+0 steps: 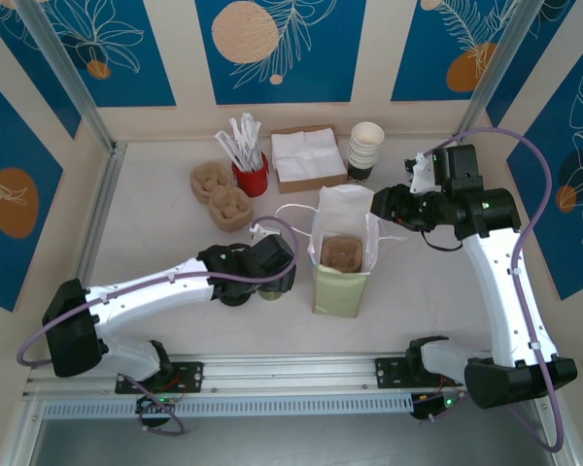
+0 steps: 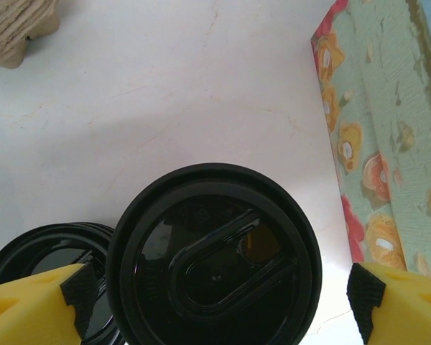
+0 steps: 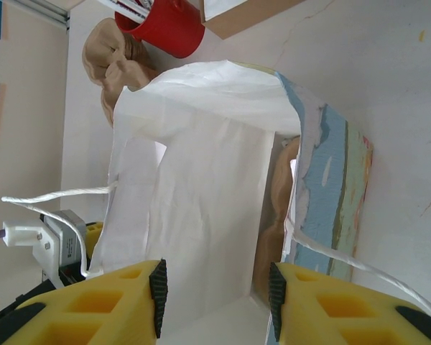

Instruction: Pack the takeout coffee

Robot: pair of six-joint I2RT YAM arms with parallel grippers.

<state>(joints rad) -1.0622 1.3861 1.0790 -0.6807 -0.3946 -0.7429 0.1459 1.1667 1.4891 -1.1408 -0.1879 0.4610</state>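
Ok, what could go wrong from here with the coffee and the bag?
The left gripper stands open around the lidded takeout coffee; a squeeze near the lid might pop it off. The loose lids lie beside it; the gripper could snag them. The brown carrier takes up much of the paper bag, so the cup may catch.

No legible text, label or number anywhere; embossed marks on black lid (image 2: 214,266) unreadable.
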